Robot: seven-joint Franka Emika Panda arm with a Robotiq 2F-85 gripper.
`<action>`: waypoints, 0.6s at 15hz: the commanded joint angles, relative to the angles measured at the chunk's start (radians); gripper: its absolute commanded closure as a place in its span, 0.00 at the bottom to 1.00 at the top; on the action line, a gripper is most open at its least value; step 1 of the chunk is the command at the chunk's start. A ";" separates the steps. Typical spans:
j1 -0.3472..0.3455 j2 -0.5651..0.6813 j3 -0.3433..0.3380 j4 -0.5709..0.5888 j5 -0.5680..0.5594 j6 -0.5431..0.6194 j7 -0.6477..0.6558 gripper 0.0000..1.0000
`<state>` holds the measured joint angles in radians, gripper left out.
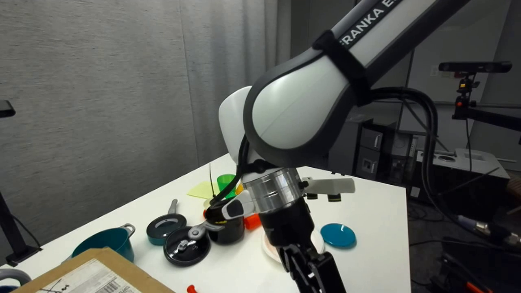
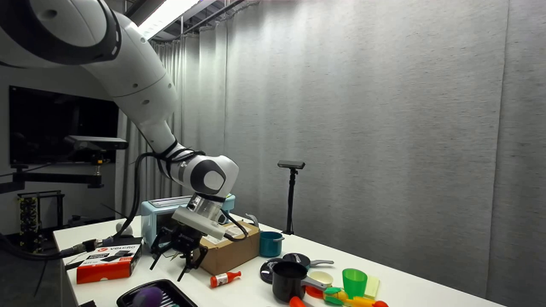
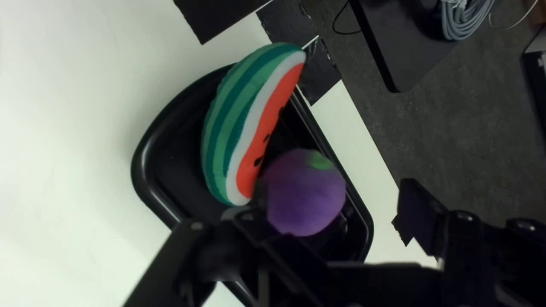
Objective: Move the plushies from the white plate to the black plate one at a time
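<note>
The black two-fingered gripper hangs spread; below it, a round purple plush and a green-and-red watermelon-slice plush lie in a black rectangular tray.

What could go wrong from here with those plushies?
The watermelon plushie reaches over the rim of the black tray; a bump might roll it out. The open gripper overlaps the purple plushie in the wrist view and could drag it. The tray lies near the edge of the table; a shove might tip it off.
</note>
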<state>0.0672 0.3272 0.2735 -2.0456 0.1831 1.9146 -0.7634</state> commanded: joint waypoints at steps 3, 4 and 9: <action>0.004 -0.029 -0.078 -0.001 -0.050 0.071 0.112 0.00; 0.002 -0.033 -0.095 -0.005 -0.067 0.097 0.151 0.00; -0.012 -0.059 -0.177 -0.029 -0.175 0.197 0.357 0.00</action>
<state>0.0606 0.3064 0.1267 -2.0427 0.0644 2.0626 -0.5197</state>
